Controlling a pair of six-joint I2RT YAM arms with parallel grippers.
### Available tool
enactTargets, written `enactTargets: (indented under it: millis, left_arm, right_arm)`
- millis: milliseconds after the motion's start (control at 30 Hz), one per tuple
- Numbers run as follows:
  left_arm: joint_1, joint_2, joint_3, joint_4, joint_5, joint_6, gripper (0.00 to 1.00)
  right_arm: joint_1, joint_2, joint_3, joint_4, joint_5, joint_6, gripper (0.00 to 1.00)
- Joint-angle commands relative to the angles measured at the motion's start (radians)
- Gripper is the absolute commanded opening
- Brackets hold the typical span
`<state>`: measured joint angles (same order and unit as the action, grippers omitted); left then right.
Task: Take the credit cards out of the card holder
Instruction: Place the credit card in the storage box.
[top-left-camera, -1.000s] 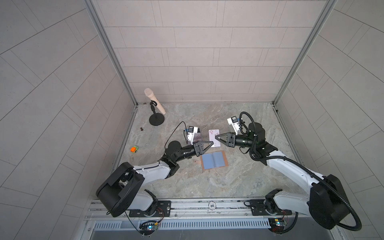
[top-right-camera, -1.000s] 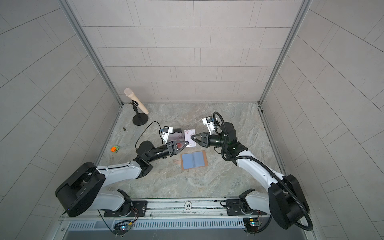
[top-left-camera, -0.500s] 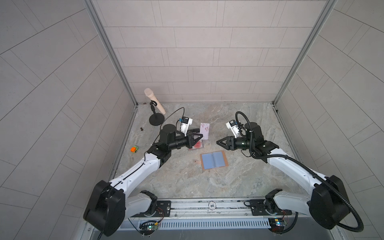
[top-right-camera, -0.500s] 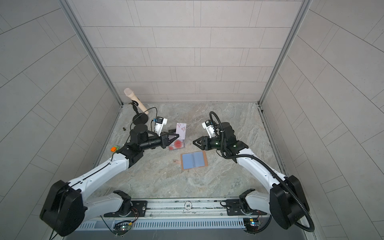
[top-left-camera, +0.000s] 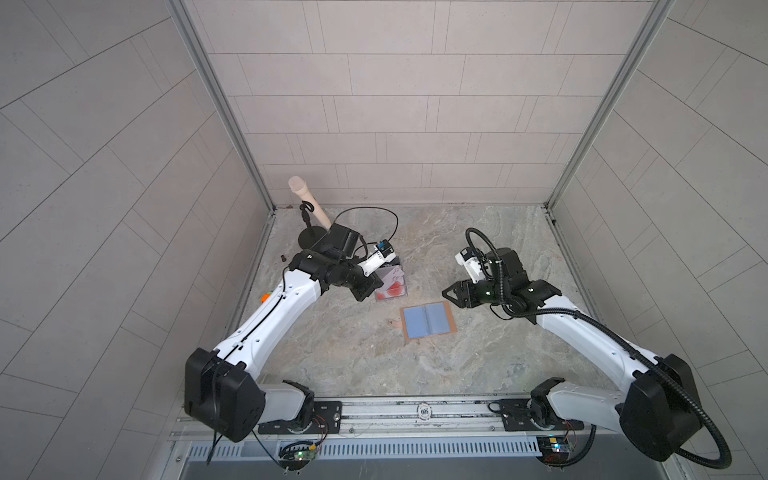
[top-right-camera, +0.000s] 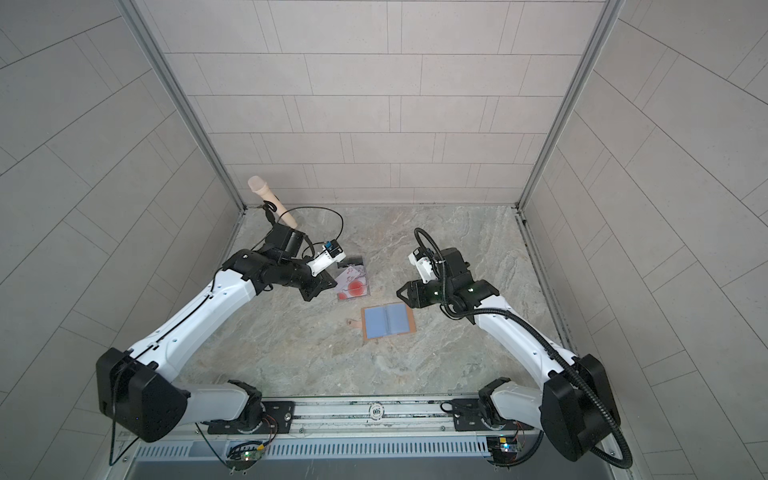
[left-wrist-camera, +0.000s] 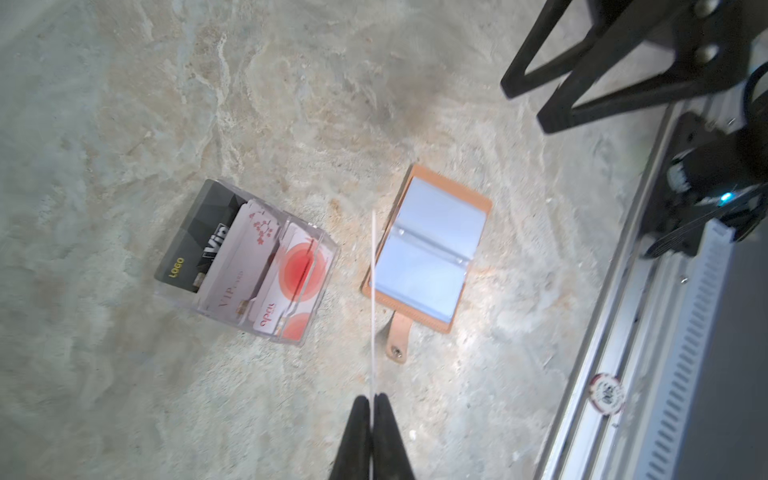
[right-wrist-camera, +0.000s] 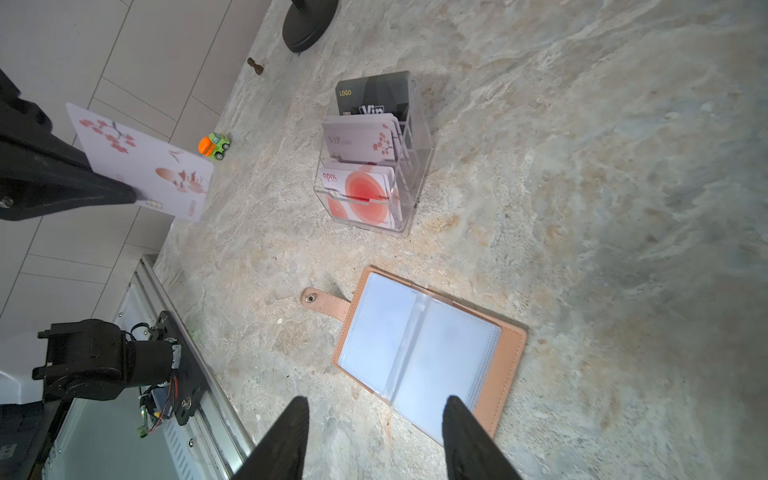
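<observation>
left tool (left-wrist-camera: 371, 399) is pinched tight on a white plastic card w/ pink blossom print (right-wrist-camera: 141, 162). it grips 1 short end near the chip. the rest sticks out free past the tips, seen edge-on in the left wrist view. right tool (right-wrist-camera: 376, 401) is spread wide w/ nothing in it, hanging over the marbled stone tabletop (right-wrist-camera: 582, 208).

the tan leather card holder w/ clear plastic sleeves (right-wrist-camera: 419, 353) lies open & flat, its near corner right under the right tool's tips. its snap tab (right-wrist-camera: 322, 300) sticks out off the cover's outer edge. beyond the holder from the right tool stands a clear acrylic tiered stand (right-wrist-camera: 417, 166) w/ black, white & red-dot cards upright in 3 rows. from the left tool, stand & holder sit below, 1 either side of the held card.

handling, my read: cards are light, thin, stiff but bendy, & slick, so take a flat pinch across a short end, not a corner nip. holder is light & floppy & prob slides on stone. pin the cover w/ 1 tool & pull w/ the other at the sleeve mouth. sleeves look hazy, so can't tell if any cards are left inside.
</observation>
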<state>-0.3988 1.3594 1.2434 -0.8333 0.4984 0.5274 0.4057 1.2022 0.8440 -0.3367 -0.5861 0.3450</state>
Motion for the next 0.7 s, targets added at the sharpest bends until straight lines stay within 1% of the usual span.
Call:
enactTargets:
  millis: [0,100,267,367,467,667]
  left_arm:
    - [0.006,0.049,0.08,-0.145,-0.109,0.259,0.0]
    - [0.006,0.115,0.153,-0.162,-0.189,0.318,0.0]
    - [0.008,0.234,0.265,-0.197,-0.21,0.407,0.0]
    - [0.008,0.31,0.316,-0.217,-0.254,0.442,0.0]
    - [0.008,0.359,0.332,-0.205,-0.267,0.481,0.0]
    - [0.007,0.431,0.361,-0.187,-0.258,0.517,0.0]
  right_arm:
    - [0.004,-0.029,0.029,-0.054,0.049,-0.055,0.58]
    - [0.004,-0.034,0.028,-0.067,0.082,-0.057,0.6]
    - [0.004,-0.046,0.023,-0.083,0.16,-0.053,0.63]
    - [0.004,-0.054,0.019,-0.094,0.21,-0.048,0.67]
    - [0.004,-0.058,0.014,-0.102,0.237,-0.045,0.72]
    - [0.003,-0.052,0.014,-0.113,0.273,-0.044,0.73]
